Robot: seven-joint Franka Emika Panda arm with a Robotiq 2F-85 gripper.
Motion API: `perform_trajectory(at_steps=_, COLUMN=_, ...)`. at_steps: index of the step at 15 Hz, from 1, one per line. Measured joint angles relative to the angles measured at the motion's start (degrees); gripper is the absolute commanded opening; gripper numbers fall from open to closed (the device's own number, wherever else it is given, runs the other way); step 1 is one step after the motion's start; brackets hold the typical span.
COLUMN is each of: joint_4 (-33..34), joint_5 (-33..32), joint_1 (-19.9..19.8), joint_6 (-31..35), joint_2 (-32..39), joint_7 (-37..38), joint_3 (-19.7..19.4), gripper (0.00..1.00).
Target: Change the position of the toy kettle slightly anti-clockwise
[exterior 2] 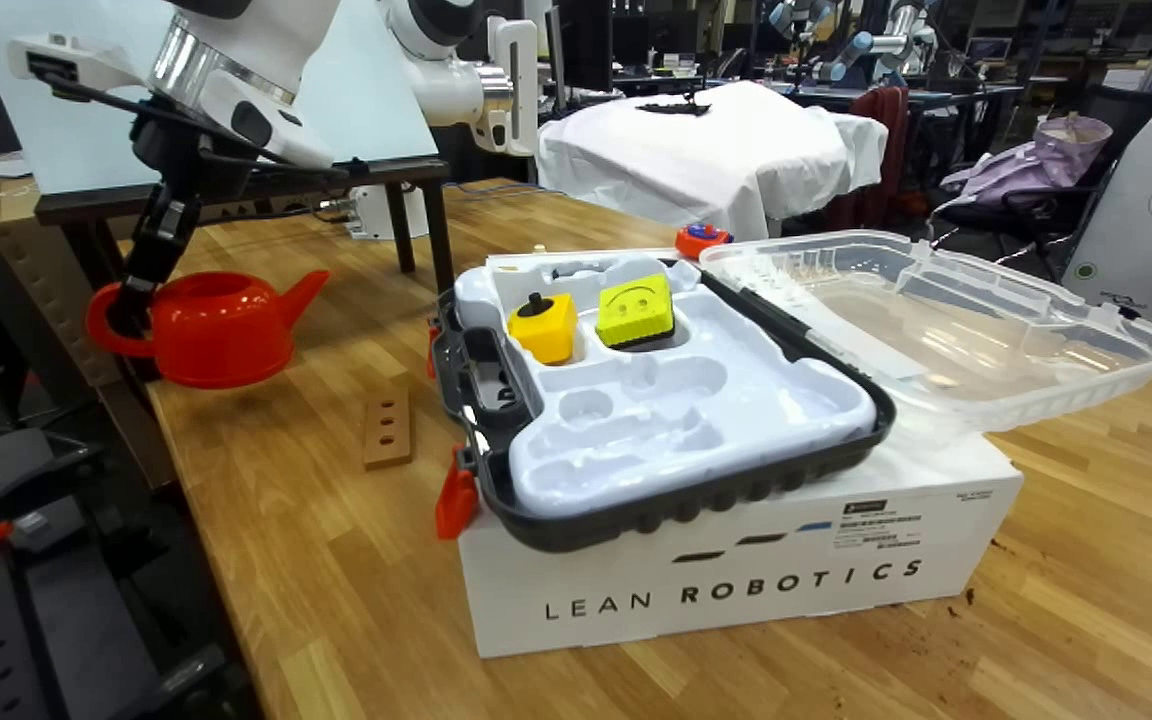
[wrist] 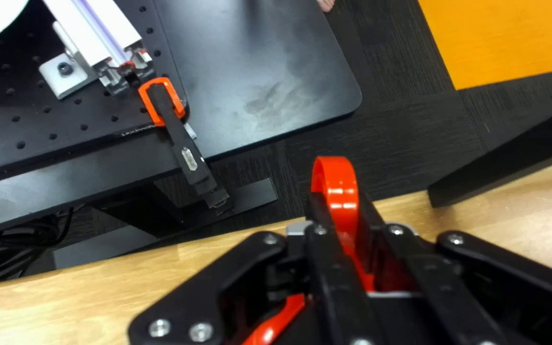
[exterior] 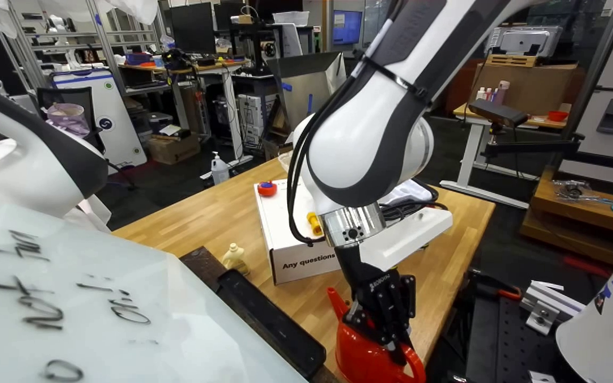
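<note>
Looking over the counter (exterior 2: 316,560), we find the toy kettle (exterior 2: 221,335) at the left of the frame in an exterior view, close to the counter's left edge. Its spout (exterior 2: 302,298) points right and a little upward and its handle (exterior 2: 123,347) sits on the left, so we read the long axis as nearly level, rising slightly to the right. In an exterior view where it sits at the bottom, just right of centre, we see the spout tip (exterior: 333,297) aimed at the upper left and the handle at the lower right, a slanting axis. In the wrist view the handle's curve points to the top of the frame, and we see the gripper (wrist: 344,206) clamped on it, one dark finger to each side.

Much is hidden from us. The bottom of the frame cuts through the kettle's body (exterior: 362,356) in an exterior view, and the gripper covers part of its top. In the wrist view the black fingers block most of the body; a red strip (wrist: 276,323) shows at the bottom, which part we cannot tell. The base does not touch the counter.
</note>
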Motion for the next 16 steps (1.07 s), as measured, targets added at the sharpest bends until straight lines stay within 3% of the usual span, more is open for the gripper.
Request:
perform_trajectory(at_steps=4, joint_4=1.7, joint_5=-5.8, joint_1=0.1, joint_6=-5.9, joint_2=1.5, joint_7=-6.9, joint_3=0.1, gripper=0.04)
perform_trajectory(at_steps=5, joint_4=2.5, joint_5=-7.4, joint_1=0.1, joint_6=-7.0, joint_2=2.2, joint_7=-8.2, joint_3=0.1, gripper=0.16)
perform_trajectory(at_steps=13, joint_4=5.0, joint_5=-10.4, joint_1=0.1, joint_6=-8.8, joint_2=4.8, joint_7=-10.1, joint_3=0.1, gripper=0.16)
perform_trajectory(at_steps=14, joint_4=5.0, joint_5=-10.4, joint_1=0.1, joint_6=-8.8, joint_2=4.8, joint_7=-10.1, joint_3=0.1, gripper=0.04)
perform_trajectory(at_steps=16, joint_4=5.0, joint_5=-10.4, joint_1=0.1, joint_6=-8.8, joint_2=4.8, joint_7=-10.1, joint_3=0.1, gripper=0.04)
